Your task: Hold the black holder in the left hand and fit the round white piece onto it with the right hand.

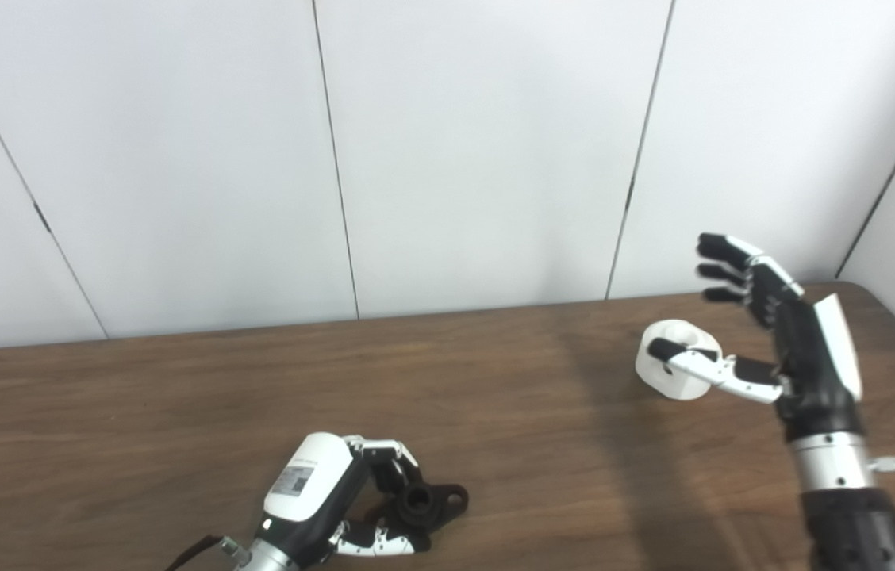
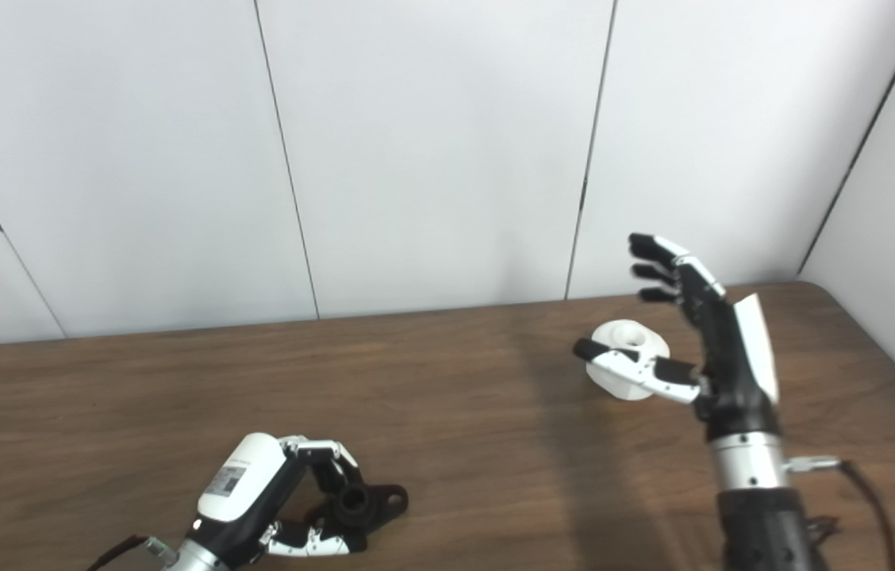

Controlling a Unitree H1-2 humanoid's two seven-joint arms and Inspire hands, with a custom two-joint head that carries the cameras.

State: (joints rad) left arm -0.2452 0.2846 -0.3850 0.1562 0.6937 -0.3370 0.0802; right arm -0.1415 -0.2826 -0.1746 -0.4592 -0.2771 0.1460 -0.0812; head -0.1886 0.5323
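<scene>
A black holder (image 1: 424, 503) lies flat on a wooden table (image 1: 178, 412) near its front edge, the left hand (image 1: 336, 492) curled around it with fingers and thumb closed on its sides. Well to the holder's right and farther back, a round white piece (image 1: 674, 369) rests on the table beside the right hand (image 1: 781, 333), which is raised, fingers spread, holding nothing.

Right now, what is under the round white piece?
The round white piece sits on the bare wooden table; nothing else shows beneath it. The right robot hand's thumb crosses its front, hiding part of its base.
</scene>
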